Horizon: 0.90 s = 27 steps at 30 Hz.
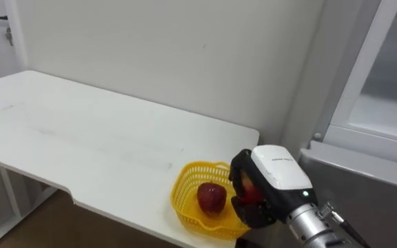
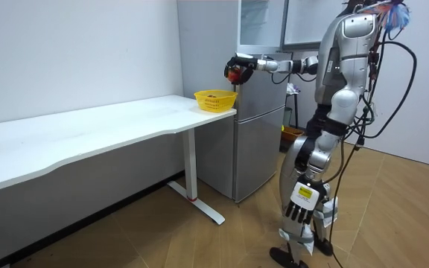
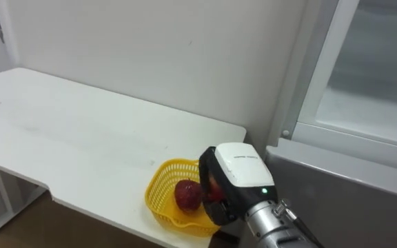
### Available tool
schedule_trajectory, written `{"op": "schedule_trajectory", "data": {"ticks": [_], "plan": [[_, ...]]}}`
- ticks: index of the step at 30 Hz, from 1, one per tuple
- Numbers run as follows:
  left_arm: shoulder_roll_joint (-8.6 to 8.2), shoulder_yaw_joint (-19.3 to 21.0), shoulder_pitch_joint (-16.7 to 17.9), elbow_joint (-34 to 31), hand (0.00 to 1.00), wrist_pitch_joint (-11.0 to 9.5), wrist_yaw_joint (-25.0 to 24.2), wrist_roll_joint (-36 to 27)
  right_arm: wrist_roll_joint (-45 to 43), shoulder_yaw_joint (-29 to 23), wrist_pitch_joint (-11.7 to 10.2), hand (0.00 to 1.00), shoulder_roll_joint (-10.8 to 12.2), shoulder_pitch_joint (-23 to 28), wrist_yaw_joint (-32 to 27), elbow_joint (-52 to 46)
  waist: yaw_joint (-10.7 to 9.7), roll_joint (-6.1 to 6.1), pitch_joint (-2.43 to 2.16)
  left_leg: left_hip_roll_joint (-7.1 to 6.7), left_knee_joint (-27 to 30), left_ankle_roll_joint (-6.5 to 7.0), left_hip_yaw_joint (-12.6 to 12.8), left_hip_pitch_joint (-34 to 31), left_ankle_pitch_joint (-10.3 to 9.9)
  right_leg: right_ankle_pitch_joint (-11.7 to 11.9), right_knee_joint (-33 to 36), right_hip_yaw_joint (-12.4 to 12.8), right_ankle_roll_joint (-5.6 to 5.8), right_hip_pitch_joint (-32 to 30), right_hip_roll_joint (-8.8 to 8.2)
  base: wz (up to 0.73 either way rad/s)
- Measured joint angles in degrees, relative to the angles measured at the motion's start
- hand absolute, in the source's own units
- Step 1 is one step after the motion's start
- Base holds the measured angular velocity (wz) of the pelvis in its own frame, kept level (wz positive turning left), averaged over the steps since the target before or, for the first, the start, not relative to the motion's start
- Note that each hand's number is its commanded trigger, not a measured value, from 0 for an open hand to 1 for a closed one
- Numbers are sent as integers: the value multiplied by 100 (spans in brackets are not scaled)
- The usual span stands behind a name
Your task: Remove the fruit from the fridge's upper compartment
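Table (image 1: 81,138), basket (image 1: 183,178), red fruit (image 1: 249,188) in right hand (image 1: 276,180); room view: left hand (image 2: 301,210) low.

A bare test room staged as a kitchen corner: a silver fridge (image 2: 259,152) stands at the room view's centre, a long white table (image 2: 88,134) at its left, plain white walls (image 2: 73,52) above, wood-pattern floor (image 2: 162,238) along the bottom.

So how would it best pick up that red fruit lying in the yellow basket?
Probably from straight above, fingers closing round the fruit at its rounded sides; the basket has a raised wall that blocks a sideways approach. The right hand, holding another red thing, hangs above the basket's edge.
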Motion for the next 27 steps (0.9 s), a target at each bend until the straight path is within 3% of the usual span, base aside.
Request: {"op": "schedule_trajectory", "data": {"ticks": [11, 27], "plan": [[-1, -2, 61, -246, 0, 87, -31, 4, 141, -4, 167, 100, -1, -1, 17, 0, -1, 11, 5, -7, 11, -1, -39, -50, 0, 0, 3, -80, 0, 7, 0, 1], [-2, -2, 77, -312, 0, 159, -24, 4, 221, -4, 173, 100, -1, -1, 17, 0, 8, 40, -8, -12, 38, -1, -53, -85, 0, 0, 3, -95, 0, -5, 2, 0]]}}
